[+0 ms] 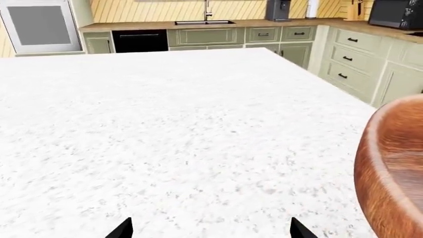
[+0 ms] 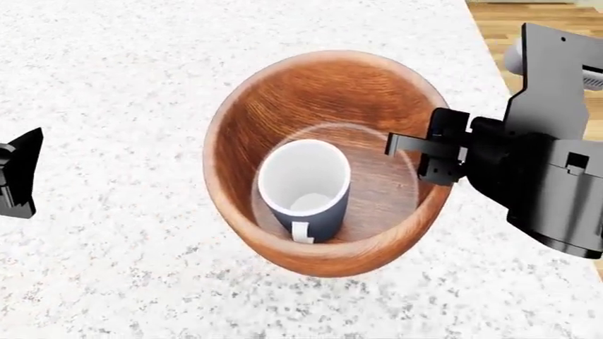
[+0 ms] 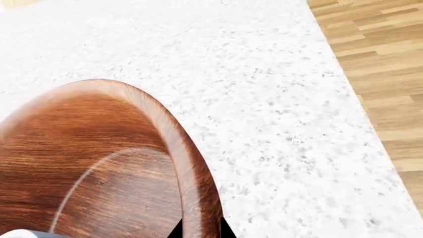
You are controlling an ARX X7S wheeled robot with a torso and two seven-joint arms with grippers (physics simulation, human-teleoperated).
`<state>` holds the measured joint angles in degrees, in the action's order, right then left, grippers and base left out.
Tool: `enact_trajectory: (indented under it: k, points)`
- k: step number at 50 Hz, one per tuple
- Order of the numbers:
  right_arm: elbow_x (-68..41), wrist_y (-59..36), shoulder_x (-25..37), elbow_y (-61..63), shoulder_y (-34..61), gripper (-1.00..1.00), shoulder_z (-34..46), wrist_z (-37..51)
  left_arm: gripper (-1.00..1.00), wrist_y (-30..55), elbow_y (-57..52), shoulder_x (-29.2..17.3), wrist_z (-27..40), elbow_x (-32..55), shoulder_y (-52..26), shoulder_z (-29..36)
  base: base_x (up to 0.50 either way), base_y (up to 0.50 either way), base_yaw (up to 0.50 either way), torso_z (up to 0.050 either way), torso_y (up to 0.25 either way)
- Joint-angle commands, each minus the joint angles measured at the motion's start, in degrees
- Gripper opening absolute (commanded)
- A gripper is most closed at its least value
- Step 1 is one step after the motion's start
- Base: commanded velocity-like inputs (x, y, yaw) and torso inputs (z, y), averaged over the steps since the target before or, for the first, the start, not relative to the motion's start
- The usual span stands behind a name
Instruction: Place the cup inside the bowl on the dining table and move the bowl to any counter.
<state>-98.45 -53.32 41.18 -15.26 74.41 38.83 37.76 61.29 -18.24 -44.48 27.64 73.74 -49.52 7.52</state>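
Reddish-brown wooden bowl [image 2: 325,106] on dining table [image 2: 113,85], cup [image 2: 303,187] upright inside. Right gripper [image 3: 200,229] pinched on bowl rim; left gripper [image 1: 210,232] spread, empty. Bowl to be lifted level.

The cup [image 2: 304,189], a small blue-grey mug with a white inside, stands upright on the floor of the bowl [image 2: 320,92], its white-edged handle turned toward the near wall. The bowl is large, deep and round, of reddish-brown grained wood with a thick rim. It sits on the white, grey-speckled stone worktop [image 2: 123,85], near that top's right edge. A brown wooden worktop [image 1: 152,25] with an inset sink runs along the far wall
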Motion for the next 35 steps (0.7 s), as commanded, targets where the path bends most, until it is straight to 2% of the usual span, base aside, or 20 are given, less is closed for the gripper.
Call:
enact_trajectory:
  k: [1, 35]
  points:
    - [-0.14, 0.85, 0.86, 0.78, -0.70, -1.00, -1.33, -0.27, 1.00, 0.03, -0.03, -0.03, 0.16, 0.26, -0.26, 0.16, 0.00, -0.50, 0.00, 0.000, 0.000]
    - [-0.55, 2.97, 2.67, 1.77, -3.44, -1.00, -2.55, -1.32, 1.00, -0.47, 0.24, 0.27, 0.10, 0.22, -0.41, 1.03, 0.00, -0.50, 0.00, 0.000, 0.000]
